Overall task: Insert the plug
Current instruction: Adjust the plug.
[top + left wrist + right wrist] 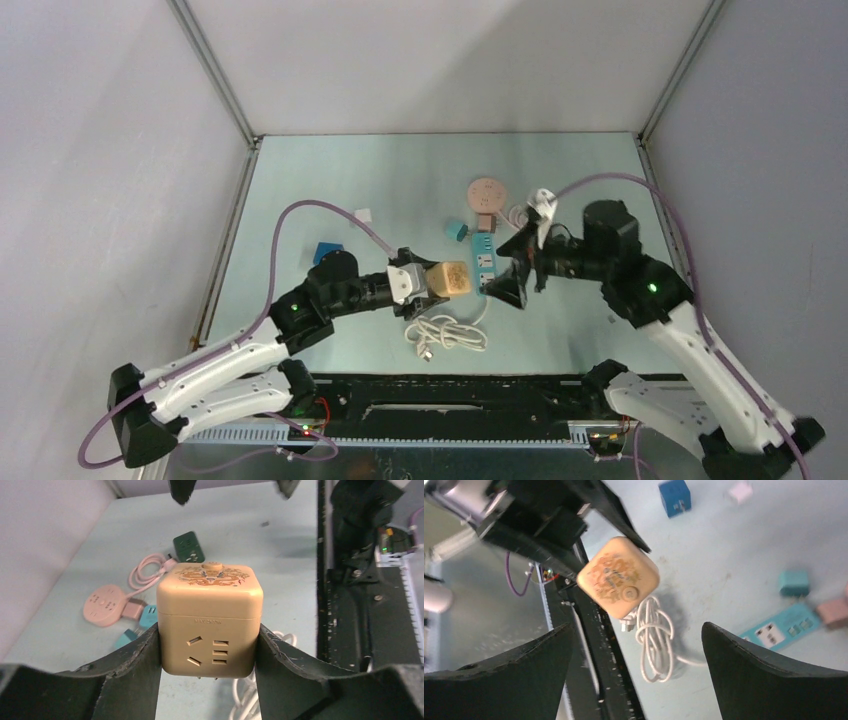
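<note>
My left gripper [443, 279] is shut on a tan cube plug adapter [452, 277] and holds it above the table. In the left wrist view the cube [210, 615] sits squeezed between both fingers [125, 670], socket face towards the camera, and its prongs [215, 678] stick out underneath. A teal power strip [484, 258] lies just right of the cube. My right gripper [513, 268] is open and empty beside the strip, facing the cube. In the right wrist view the cube [618, 577] hangs ahead of the spread fingers [744, 670], and the strip [784, 627] lies at the right.
A coiled white cable [445, 332] lies below the cube. A pink round socket [487, 192] with a pink cord, a small teal adapter [457, 231], a blue cube [326, 253] and a small white block [362, 214] lie around. A dark green adapter [189, 546] shows in the left wrist view.
</note>
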Tool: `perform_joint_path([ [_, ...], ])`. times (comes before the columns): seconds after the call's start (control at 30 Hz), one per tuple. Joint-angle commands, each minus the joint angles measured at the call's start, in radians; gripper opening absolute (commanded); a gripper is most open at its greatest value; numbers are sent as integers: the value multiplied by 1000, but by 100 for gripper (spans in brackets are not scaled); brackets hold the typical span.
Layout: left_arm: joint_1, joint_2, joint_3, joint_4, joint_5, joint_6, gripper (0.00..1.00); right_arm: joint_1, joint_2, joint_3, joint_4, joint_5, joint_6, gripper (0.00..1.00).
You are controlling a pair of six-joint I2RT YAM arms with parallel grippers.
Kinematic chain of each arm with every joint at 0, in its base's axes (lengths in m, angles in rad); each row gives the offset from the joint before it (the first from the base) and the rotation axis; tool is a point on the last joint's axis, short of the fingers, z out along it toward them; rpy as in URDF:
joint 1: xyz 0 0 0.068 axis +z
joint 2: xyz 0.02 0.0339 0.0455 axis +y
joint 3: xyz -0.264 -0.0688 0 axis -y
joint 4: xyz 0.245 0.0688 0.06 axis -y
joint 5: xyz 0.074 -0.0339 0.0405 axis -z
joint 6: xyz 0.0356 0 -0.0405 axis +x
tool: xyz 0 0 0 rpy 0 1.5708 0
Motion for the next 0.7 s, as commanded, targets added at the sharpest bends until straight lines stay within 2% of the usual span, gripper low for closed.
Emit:
perform_joint_path([
  [0.0,-3,-27,5,14,145,-44,0,34,-162,-77,83,-128,-278,100],
  [0.07,-2,-24,9,2,182,-52,0,69,-207,-125,149,-79,-291,100],
  [0.2,-2,-10,13,-3,213,-72,0,104,-246,-213,250,-106,-374,100],
  [0.67,-2,-2,7,16,243,-75,0,255,-73,-219,333,-100,-532,100],
])
